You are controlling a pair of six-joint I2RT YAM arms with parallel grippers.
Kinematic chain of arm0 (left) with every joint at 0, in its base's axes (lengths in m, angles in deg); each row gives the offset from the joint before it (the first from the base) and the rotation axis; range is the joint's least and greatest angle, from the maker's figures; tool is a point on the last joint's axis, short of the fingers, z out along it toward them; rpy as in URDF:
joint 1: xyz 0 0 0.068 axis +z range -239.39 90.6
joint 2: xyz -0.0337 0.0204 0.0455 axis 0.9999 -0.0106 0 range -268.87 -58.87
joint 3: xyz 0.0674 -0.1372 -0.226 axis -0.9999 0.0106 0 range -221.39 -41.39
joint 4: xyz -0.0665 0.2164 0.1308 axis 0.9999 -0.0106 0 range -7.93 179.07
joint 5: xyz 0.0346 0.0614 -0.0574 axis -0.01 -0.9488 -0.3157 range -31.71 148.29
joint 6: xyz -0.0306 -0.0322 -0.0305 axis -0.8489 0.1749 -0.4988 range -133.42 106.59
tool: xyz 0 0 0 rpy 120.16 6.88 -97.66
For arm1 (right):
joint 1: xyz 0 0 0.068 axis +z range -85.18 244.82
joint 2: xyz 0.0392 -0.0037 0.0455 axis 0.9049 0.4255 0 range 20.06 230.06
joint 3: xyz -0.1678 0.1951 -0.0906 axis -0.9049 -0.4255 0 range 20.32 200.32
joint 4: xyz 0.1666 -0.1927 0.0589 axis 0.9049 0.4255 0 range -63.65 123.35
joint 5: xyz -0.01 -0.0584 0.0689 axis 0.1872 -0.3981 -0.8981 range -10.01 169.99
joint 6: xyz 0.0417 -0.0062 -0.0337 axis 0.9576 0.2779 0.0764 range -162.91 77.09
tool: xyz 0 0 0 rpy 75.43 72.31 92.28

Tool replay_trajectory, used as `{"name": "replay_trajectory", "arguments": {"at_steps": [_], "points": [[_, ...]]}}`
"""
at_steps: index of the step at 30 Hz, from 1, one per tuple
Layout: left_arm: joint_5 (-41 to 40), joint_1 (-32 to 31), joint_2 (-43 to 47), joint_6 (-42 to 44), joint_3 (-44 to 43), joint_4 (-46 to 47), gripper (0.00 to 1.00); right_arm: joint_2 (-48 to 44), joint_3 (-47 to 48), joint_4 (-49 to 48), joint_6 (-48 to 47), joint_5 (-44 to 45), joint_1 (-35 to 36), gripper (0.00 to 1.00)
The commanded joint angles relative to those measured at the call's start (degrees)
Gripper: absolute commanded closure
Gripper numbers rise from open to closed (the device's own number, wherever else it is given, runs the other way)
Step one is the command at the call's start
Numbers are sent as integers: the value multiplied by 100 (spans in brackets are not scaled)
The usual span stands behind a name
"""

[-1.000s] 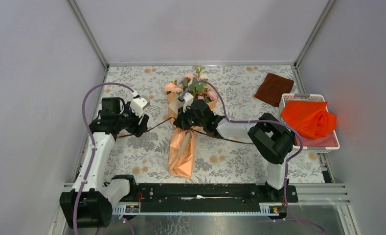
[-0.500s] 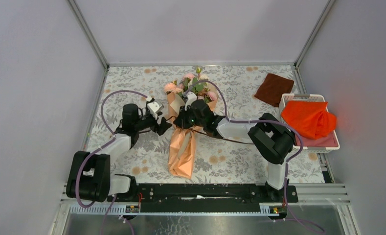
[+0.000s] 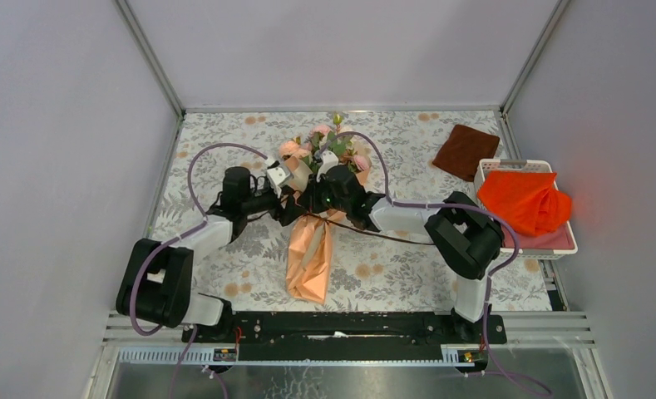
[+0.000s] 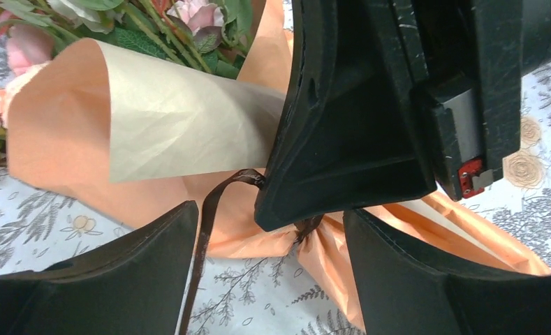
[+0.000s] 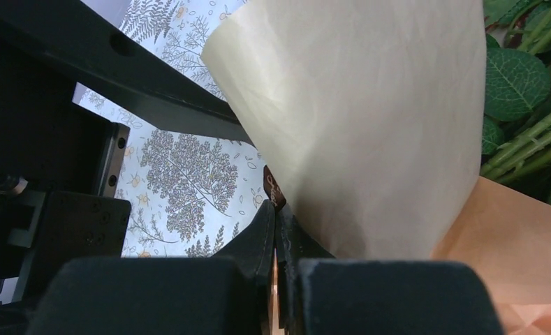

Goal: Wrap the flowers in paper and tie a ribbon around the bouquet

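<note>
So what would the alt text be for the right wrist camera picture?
The right tool, shut, pinches the thin brown ribbon beside the paper cone's pale flap. Green stems of the flowers show at right, a floral table cover at left.

paper (image 4: 63,132): matt kraft, peach-orange outside, pale tan inside, lightly creased
ribbon (image 4: 205,218): thin dark brown weave, faint sheen
flowers (image 4: 192,12): soft matt petals, veined dull-green leaves
table cover (image 3: 224,133), under the bouquet (image 3: 312,249): smooth printed sheet
brown cloth (image 3: 466,150), right of the bouquet: matt, napped fabric
basket (image 3: 515,163), right of the bouquet: white plastic
</note>
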Motion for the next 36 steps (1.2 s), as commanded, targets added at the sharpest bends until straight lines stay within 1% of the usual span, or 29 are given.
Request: {"name": "replay_trajectory", "arguments": {"at_steps": [1,4,7,9,12,14,17,21,25,26,29,30,31,33,36], "points": [[385,-108,-176,-621,-194,317,19,-462,244,-19,38,21,-65,100],[167,-290,-230,-1395,9,1194,21,-563,181,7,57,-31,-154,100],[-252,-370,-319,-2632,492,2256,29,-589,213,82,-4,-105,-193,100],[-471,-380,-306,-3006,931,2971,38,-577,220,111,-25,-131,-198,100],[-805,-423,-252,-2942,1136,3424,46,-543,214,104,-14,-150,-197,100],[-934,-425,-338,-2947,1145,3599,47,-496,248,74,12,-202,-198,100],[-843,-425,-623,-3171,1150,3946,51,-413,346,116,63,-269,-200,100],[-634,-424,-1003,-3479,1179,4469,52,-374,331,75,126,-283,-198,100],[-596,-425,-1151,-3549,1159,4553,68,-361,295,16,174,-278,-202,100],[-574,-425,-1153,-3588,1161,4630,70,-368,276,-36,192,-287,-198,100],[-462,-419,-1188,-3682,1159,4911,71,-356,229,-106,265,-315,-197,100],[-403,-424,-1215,-3721,1165,5004,70,-357,212,-97,268,-317,-197,100],[-320,-425,-1259,-3768,1172,5105,67,-360,204,-87,275,-312,-199,100],[-282,-425,-1342,-3855,1185,5194,66,-382,152,-118,296,-294,-197,100],[-274,-421,-1551,-4029,1104,5295,70,-405,103,-191,335,-305,-197,100]]}}
